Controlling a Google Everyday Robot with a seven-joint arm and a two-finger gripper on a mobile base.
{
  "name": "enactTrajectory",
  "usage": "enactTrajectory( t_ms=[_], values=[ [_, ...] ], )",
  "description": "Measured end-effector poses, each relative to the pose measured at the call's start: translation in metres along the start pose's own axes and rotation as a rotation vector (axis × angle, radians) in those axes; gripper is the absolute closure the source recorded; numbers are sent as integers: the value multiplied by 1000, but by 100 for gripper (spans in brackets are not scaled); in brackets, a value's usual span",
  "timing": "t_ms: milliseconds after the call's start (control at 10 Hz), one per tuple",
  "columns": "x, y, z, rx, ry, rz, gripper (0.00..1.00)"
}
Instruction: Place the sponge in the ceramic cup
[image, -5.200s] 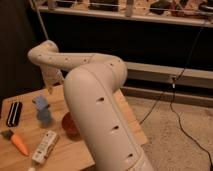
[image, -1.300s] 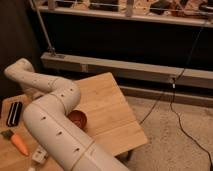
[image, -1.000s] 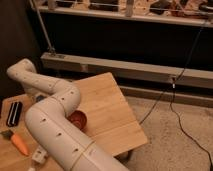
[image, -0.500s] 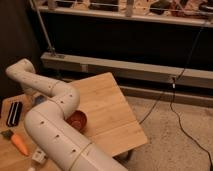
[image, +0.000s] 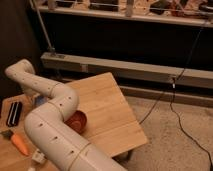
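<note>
At the left edge of the wooden table (image: 107, 100) lay a black ridged block (image: 14, 114) and a carrot (image: 19, 143). The gripper (image: 37, 99) hung low just right of them, tucked behind the white arm (image: 55, 130) (how wide it stood, and whether it held anything, could not be told). The sponge could be partly seen past the arm, the ceramic cup could not. An orange-red bowl (image: 78, 121) sat further right.

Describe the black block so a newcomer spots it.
Start at the left edge of the wooden table, beside the white arm whose gripper hangs by its far bend. The black block lies flat there, ridged, unlike the orange carrot nearer the camera.
</note>
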Motion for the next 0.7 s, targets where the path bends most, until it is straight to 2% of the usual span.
enactTrajectory(
  t_ms=[200,300,500,600,700],
  values=[
    [1,2,3,-3,9,0,59],
    [3,1,4,-2,14,5,71],
    [5,-3,-2,11,24,27,91],
    [5,-9,-13,36,29,40,98],
    [3,-15,-32,59,18,53,100]
  ],
)
